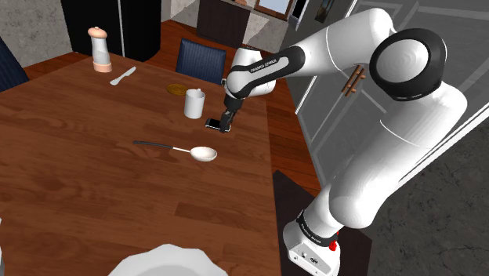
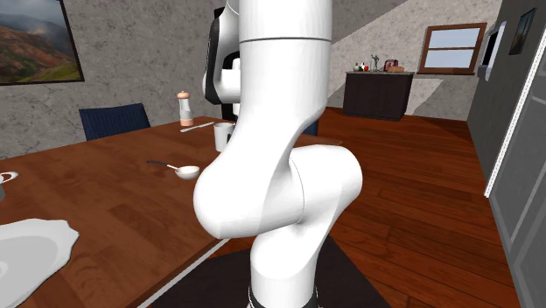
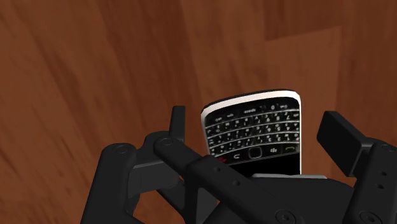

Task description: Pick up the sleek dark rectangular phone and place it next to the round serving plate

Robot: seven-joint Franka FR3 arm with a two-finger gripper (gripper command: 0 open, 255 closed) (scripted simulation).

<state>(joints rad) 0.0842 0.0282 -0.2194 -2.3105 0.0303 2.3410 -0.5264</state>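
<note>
Brown wooden planks formed the table [image 1: 78,180] across the shoulder view. At its far left stood a white grinder with a peach-coloured cap and base [image 1: 98,49], and just right of it lay a pale table knife [image 1: 123,75]. Further right and nearer the camera lay a long spoon with a dark handle and a white bowl [image 1: 184,149]. Below it, the wavy rim of the round white serving plate [image 1: 168,260] showed at the bottom edge. Right again came a small flat brown disc [image 1: 175,88], then a white mug [image 1: 194,103]. Just right of the mug, the dark rectangular phone [image 1: 212,123] lay on the table, well apart from the plate. The all-black gripper [image 1: 227,118] hung low over the phone at the end of the white arm [image 1: 353,47], whose stand [image 1: 313,251] sat at the lower right.

Seen from the wrist, the phone [image 3: 251,130], black with a pale rim and a small keyboard, lay between the gripper's [image 3: 256,118] fingers [image 3: 340,137]. The jaws stood apart, with bare wood showing on either side of the phone and neither finger touching it.

From the second exterior view, the plate [image 2: 31,249] sat at the left, then the spoon [image 2: 179,169], grinder [image 2: 184,107] and mug [image 2: 224,134], then the arm [image 2: 280,175].
</note>
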